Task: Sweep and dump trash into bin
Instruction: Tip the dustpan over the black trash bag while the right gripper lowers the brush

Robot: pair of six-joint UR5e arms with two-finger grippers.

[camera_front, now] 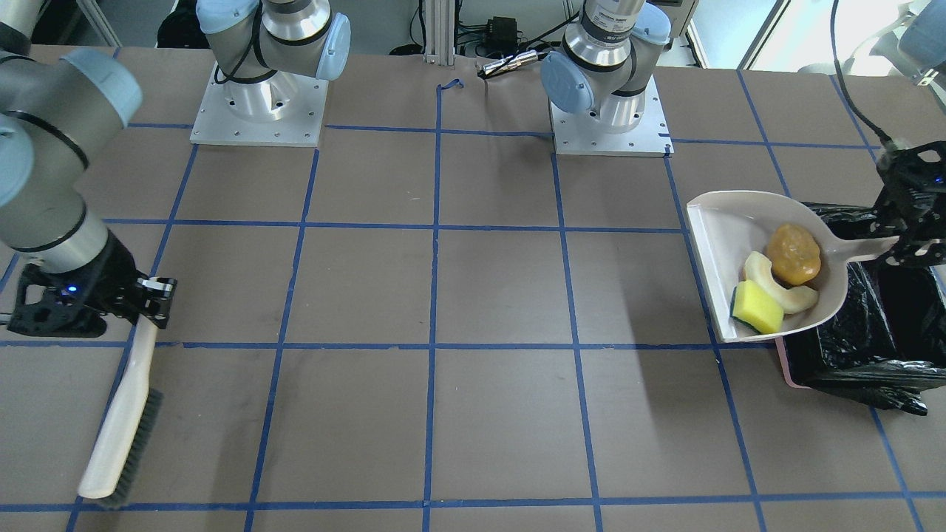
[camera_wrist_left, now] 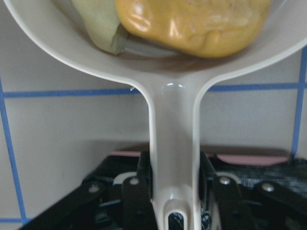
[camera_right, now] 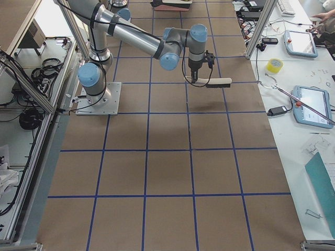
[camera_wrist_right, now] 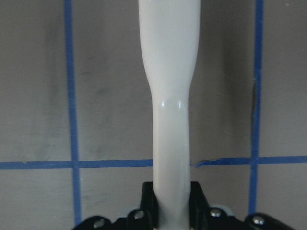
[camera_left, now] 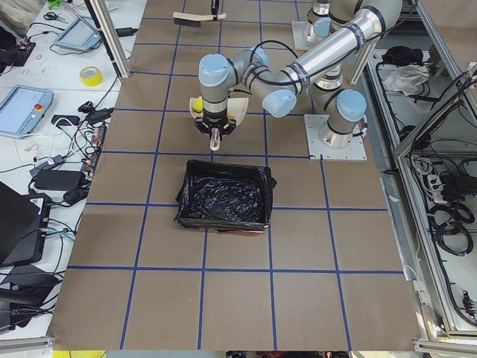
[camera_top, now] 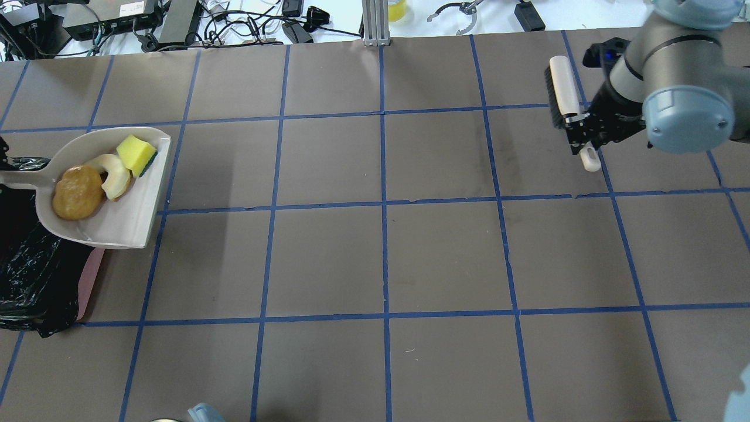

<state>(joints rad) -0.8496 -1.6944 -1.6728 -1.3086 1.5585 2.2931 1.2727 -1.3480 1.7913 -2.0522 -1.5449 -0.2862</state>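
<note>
The three scraps lie in the pale dustpan (camera_front: 728, 255): the amber lump (camera_front: 793, 254), the cream crescent (camera_front: 780, 290) and the yellow wedge (camera_front: 757, 308). My left gripper (camera_front: 903, 238) is shut on the dustpan handle (camera_wrist_left: 173, 158) and holds the pan raised, partly over the near edge of the bin (camera_front: 879, 332), a pinkish box lined with a black bag. In the overhead view the pan (camera_top: 126, 220) overlaps the bin (camera_top: 35, 275) at far left. My right gripper (camera_front: 151, 295) is shut on the brush handle (camera_wrist_right: 170, 120); the brush (camera_front: 122, 436) is at the table's other end.
Brown table (camera_top: 381, 258) with a grid of blue tape. The two arm bases (camera_front: 259, 111) stand at its robot side. Cables and electronics (camera_top: 176, 23) lie beyond the far edge. Tablets and a yellow tape roll (camera_left: 91, 75) sit on a side bench.
</note>
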